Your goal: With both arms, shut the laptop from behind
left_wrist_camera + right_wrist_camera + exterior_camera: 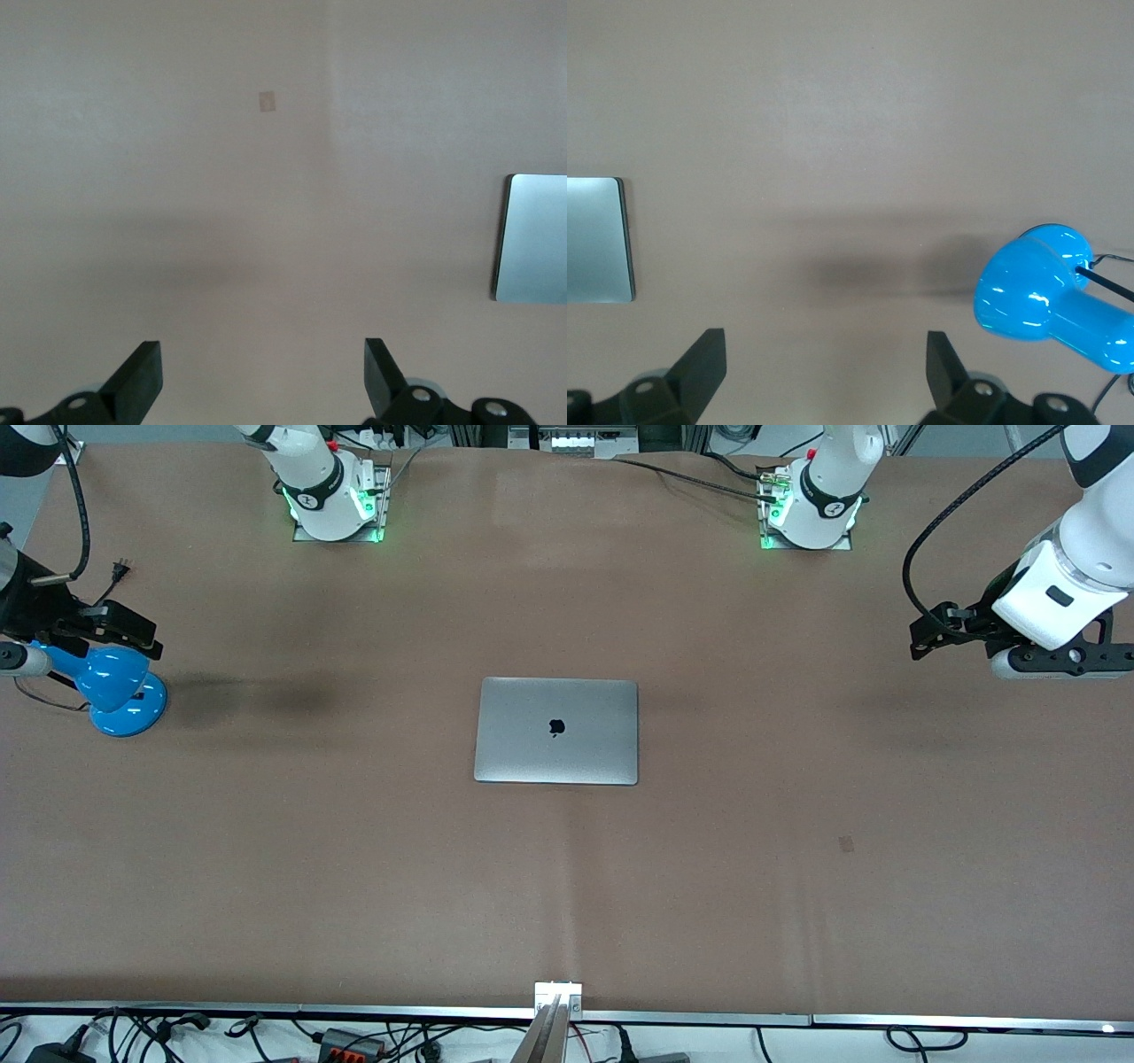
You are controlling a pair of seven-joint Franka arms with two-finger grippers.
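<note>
Laptop (556, 731) lies flat in the middle of the surface (797, 886), lid down, logo up. No keyboard or screen showing, so it reads as already shut; the closing step looks done, or there's nothing left to push.

Nothing touches it. In both wrist views only one end of the lid shows at the frame edge, well apart from either set of fingers.

Left gripper (263, 376) hangs over bare surface at the left arm's end, well clear of the laptop. Fingers (142, 372) are spread wide, released, nothing between them, just surface and a small tan mark (266, 102).

Right gripper (826, 367) hangs over the right arm's end. Fingers (704, 363) also spread wide, empty. Blue desk lamp (115, 686) sits just off to one side of the fingers, not between them and not touching; its head (1028, 288) is close to the finger on that side.

Judgement: both arms are parked out wide, waiting. If anything remains, it's a check that the lid is fully seated along the edge nearer the front camera. That would call for both grippers coming in over the lid from the base side, and the right arm steering clear of the lamp.
</note>
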